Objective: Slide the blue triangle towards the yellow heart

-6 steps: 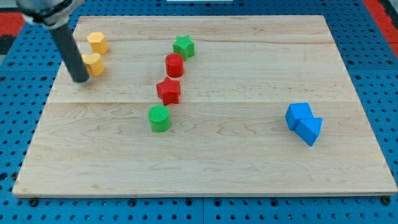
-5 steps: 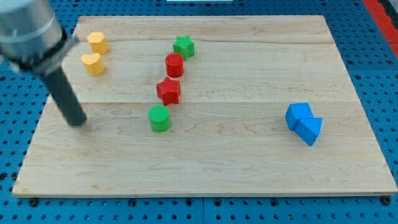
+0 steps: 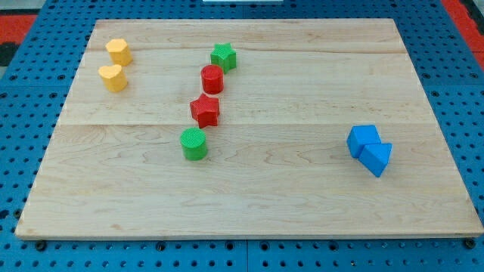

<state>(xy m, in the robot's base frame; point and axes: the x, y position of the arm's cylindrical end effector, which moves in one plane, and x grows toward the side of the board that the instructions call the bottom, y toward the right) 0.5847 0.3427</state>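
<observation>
The blue triangle [image 3: 376, 159] lies at the board's right, touching a blue cube-like block [image 3: 363, 139] just above and left of it. The yellow heart [image 3: 113, 77] lies at the board's upper left, just below a yellow hexagon-like block [image 3: 119, 51]. My tip and the rod do not show in the current frame.
A green star [image 3: 223, 56], a red cylinder [image 3: 212, 78], a red star [image 3: 205, 110] and a green cylinder [image 3: 194, 143] run in a line down the board's middle left. The wooden board [image 3: 302, 211] rests on a blue perforated table.
The rod moved from beside the yellow heart down and left along the board's left side, then left the view. No block has moved.
</observation>
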